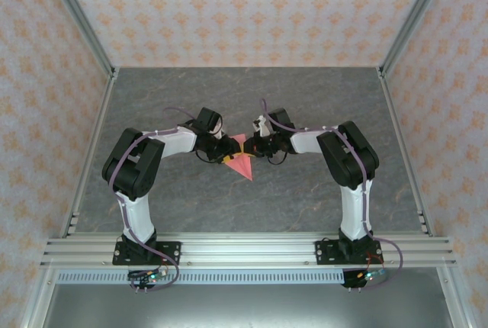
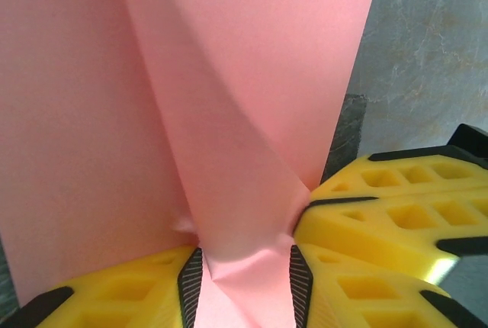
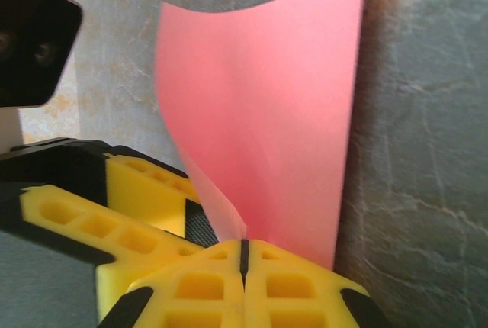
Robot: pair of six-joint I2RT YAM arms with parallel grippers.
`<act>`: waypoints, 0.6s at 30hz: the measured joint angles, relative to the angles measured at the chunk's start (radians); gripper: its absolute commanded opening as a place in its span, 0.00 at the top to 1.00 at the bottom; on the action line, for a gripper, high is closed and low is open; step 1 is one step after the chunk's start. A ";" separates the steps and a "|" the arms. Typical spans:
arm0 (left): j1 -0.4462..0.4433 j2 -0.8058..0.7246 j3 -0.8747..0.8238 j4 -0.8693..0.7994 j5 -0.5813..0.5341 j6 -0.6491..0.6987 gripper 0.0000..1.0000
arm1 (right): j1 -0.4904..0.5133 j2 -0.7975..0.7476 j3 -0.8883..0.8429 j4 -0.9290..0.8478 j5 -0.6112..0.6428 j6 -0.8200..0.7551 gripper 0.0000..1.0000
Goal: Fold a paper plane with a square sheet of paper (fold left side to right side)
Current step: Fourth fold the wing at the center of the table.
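Patterned orange-and-white walls point(image 1: 229, 8) close in a grey, marbled table point(image 1: 305, 191), with an aluminium rail point(image 1: 244, 252) along its near edge carrying both arm bases. The two arms bend inward and meet near the middle of the table.

The salmon-pink paper point(image 1: 242, 164) is held up between them, its pointed end aimed toward the near edge. It is partly folded, not flat.

In the left wrist view, the paper point(image 2: 229, 114) rises as broad, curving panels with a soft diagonal fold. The left end effector point(image 2: 242, 274) has its fingers part-way apart, with a curled neck of paper passing loosely between them. The yellow fingers of the other arm sit just beside it on the right.

In the right wrist view, the right end effector point(image 3: 244, 255) has its fingers pressed together, clamped on the lower edge of the paper point(image 3: 290, 114), which stands upright and bows slightly above the table.
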 measured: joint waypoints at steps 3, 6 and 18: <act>0.000 -0.001 0.000 0.000 0.000 0.000 0.59 | 0.002 0.000 0.000 -0.017 0.017 -0.010 0.93; 0.000 -0.006 0.000 0.000 -0.005 0.000 0.58 | 0.001 0.000 0.000 -0.026 0.027 -0.015 0.93; 0.000 -0.008 -0.001 0.000 -0.012 0.001 0.58 | 0.000 -0.006 0.004 -0.053 0.047 -0.039 0.93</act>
